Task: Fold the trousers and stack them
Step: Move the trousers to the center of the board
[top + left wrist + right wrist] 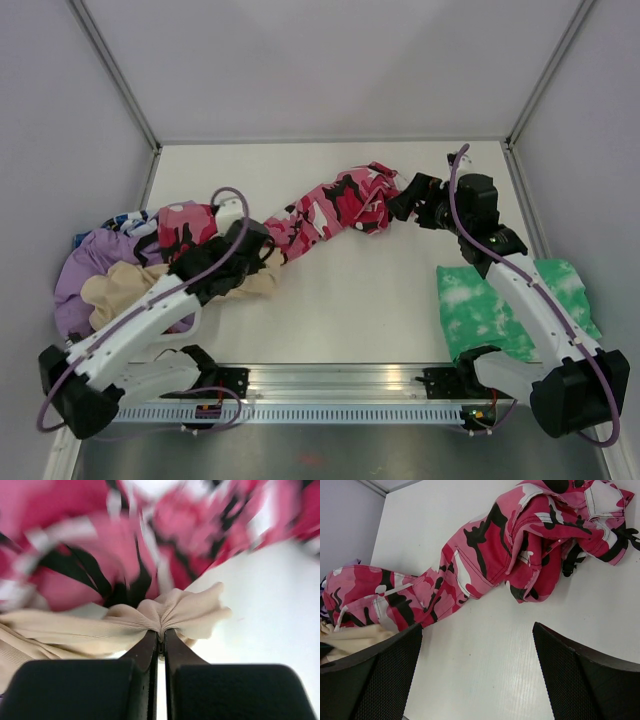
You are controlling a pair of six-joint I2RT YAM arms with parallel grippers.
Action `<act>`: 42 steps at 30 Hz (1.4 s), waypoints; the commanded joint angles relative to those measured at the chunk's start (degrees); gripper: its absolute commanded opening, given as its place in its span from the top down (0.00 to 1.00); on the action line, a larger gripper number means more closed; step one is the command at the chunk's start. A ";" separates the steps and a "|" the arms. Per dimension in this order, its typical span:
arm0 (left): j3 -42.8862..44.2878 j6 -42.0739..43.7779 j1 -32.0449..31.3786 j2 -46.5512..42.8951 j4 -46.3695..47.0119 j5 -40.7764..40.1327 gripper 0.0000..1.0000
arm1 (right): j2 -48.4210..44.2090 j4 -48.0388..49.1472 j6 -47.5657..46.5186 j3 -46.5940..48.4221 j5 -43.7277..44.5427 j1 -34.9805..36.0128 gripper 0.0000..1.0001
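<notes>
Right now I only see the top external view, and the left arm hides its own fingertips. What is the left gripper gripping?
Observer: In the left wrist view the left gripper is shut on a fold of the beige garment, not the trousers, which lie just beyond it.
Operator: Anything between the right fingers?
Observer: No. The right wrist view shows the right gripper open over bare table, the trousers past its fingertips.

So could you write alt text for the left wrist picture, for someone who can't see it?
The left pincer is shut on a bunched fold of beige cloth, seen close up between its two black fingers. Behind it lie blurred pink, red, white and black camouflage trousers, with bare white table to the right.
</notes>
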 commanded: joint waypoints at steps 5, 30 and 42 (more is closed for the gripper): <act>29.12 8.06 4.11 -8.82 -14.70 -19.31 0.98 | 2.34 5.60 3.20 -0.14 -2.58 0.18 0.02; 3.59 3.75 70.04 -10.57 -10.49 2.26 0.79 | 18.77 8.51 -12.95 11.63 -8.66 20.02 0.02; 23.98 19.04 69.78 -15.77 -9.89 36.75 0.00 | 34.49 16.95 -16.64 23.82 -2.51 32.95 0.02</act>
